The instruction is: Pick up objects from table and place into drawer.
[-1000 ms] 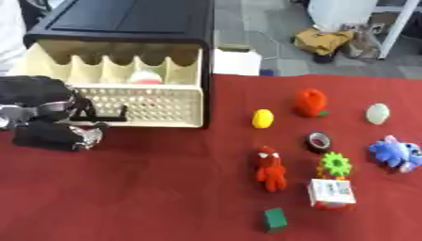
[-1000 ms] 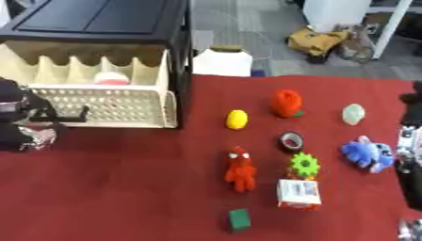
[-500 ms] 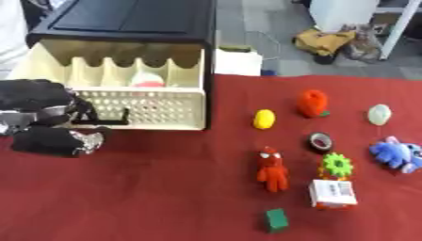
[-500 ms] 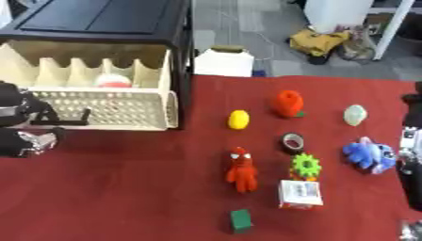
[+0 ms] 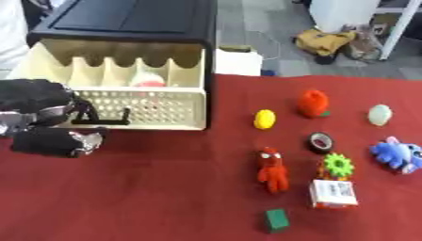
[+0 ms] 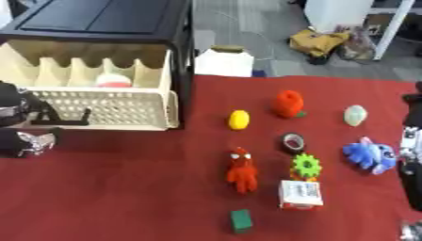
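head stereo pair, looking down, overlapping views

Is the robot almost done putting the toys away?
Not nearly. The drawer is pulled open with one pinkish thing inside. The left hand sits by its front, holding no toy. The yellow lemon, red figure, blue plush and others remain on the table.
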Action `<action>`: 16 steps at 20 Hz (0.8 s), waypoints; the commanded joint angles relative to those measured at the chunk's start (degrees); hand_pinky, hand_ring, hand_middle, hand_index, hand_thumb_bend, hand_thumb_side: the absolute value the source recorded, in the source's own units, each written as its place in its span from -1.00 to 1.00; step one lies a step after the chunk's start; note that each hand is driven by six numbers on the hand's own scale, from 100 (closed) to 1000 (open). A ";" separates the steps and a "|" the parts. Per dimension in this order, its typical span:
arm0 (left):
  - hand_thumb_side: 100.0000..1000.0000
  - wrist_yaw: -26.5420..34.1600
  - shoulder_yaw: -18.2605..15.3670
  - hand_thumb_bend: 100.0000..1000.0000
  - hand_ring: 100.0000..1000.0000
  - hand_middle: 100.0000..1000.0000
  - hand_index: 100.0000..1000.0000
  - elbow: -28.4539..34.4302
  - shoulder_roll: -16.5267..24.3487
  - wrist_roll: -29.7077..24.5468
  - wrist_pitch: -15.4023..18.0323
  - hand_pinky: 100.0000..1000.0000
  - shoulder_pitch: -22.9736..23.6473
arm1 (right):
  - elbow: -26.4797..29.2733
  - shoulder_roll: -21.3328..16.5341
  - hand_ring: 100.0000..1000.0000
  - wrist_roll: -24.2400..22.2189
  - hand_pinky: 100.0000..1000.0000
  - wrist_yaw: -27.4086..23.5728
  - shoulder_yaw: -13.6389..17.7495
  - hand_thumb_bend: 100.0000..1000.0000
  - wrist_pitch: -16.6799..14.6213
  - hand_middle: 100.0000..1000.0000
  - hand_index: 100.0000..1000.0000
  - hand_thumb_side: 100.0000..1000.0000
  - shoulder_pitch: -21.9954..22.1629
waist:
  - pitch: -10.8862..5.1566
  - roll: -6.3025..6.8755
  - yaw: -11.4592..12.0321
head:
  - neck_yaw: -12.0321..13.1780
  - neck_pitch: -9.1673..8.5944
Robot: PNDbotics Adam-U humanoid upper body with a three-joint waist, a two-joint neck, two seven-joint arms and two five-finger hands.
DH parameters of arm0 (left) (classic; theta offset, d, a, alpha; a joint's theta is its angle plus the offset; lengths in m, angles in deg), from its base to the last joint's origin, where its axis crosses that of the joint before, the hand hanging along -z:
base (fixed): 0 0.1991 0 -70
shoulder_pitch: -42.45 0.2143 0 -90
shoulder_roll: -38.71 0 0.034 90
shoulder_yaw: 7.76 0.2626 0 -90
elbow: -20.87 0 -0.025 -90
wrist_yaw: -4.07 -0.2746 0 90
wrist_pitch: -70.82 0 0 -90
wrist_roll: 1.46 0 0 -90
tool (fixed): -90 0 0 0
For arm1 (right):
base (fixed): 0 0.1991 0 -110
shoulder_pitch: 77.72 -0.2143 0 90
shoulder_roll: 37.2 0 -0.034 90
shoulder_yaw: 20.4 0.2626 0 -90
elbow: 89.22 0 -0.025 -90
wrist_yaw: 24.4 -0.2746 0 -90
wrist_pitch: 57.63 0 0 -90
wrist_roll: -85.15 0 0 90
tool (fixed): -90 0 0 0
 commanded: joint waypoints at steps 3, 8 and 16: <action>1.00 0.49 -1.60 -0.90 -1.00 -1.00 0.90 1.06 1.94 -1.63 -2.19 -1.00 -0.45 | 0.92 -0.43 0.36 0.18 0.36 -0.41 0.21 -1.00 -0.09 0.15 0.57 0.71 -0.48 | -0.99 0.06 -0.02 | 0.10 -0.49; 1.00 1.61 -2.56 -0.91 -1.00 -1.00 0.91 2.56 2.08 -1.60 -3.02 -1.00 -0.63 | 0.92 -0.44 0.36 0.17 0.36 -0.41 0.21 -1.00 -0.05 0.15 0.57 0.71 -0.46 | -1.08 0.03 0.27 | 0.12 -0.42; 1.00 3.32 -4.88 -0.94 -1.00 -1.00 0.86 5.71 2.66 -1.29 -3.44 -1.00 -0.26 | 0.92 -0.52 0.36 0.42 0.36 -0.39 0.38 -1.00 -0.02 0.15 0.57 0.71 -0.38 | -1.23 0.03 0.43 | -0.01 -0.24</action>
